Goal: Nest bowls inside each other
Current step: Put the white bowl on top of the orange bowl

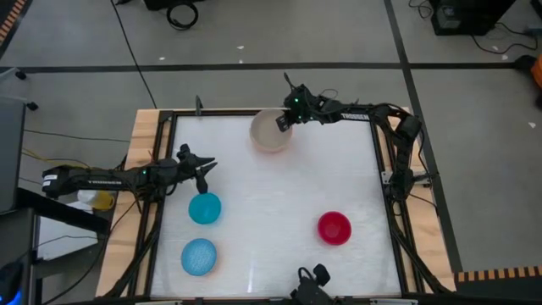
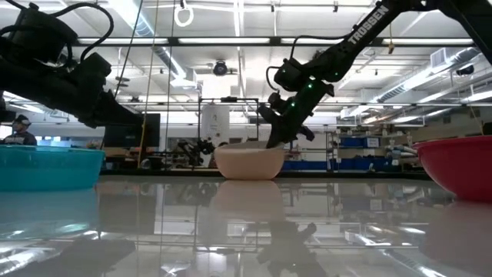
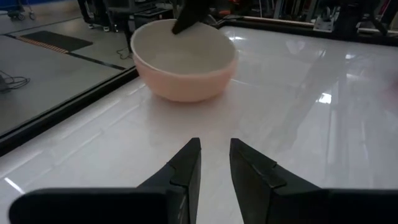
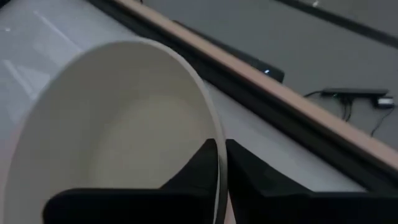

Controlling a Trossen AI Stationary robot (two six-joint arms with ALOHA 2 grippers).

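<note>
A pale bowl [image 1: 271, 131], pink outside and off-white inside, stands on its base at the far middle of the table; whether it is one bowl or two nested, I cannot tell. My right gripper [image 4: 222, 149] is shut on its rim, reaching in from the far right [image 1: 284, 121]. The teal bowl [image 1: 204, 207] and the speckled light blue bowl [image 1: 199, 257] stand at the left, and the red bowl [image 1: 334, 228] at the near right. My left gripper [image 3: 214, 149] waits open by the left edge [image 1: 207, 169], just beyond the teal bowl. My right gripper has the pale bowl's rim [image 4: 219, 134] on its far right side between its two fingers, one finger inside the bowl and one outside. The fingers slant down from the far right [image 2: 275, 141]. The bowl stands upright on the table [image 2: 250, 161].
A black frame [image 1: 254, 113] and wooden border run round the white table. Open table lies between the pale bowl and the red bowl [image 2: 461, 165]. A dark camera mount [image 1: 309, 284] sits at the near edge.
</note>
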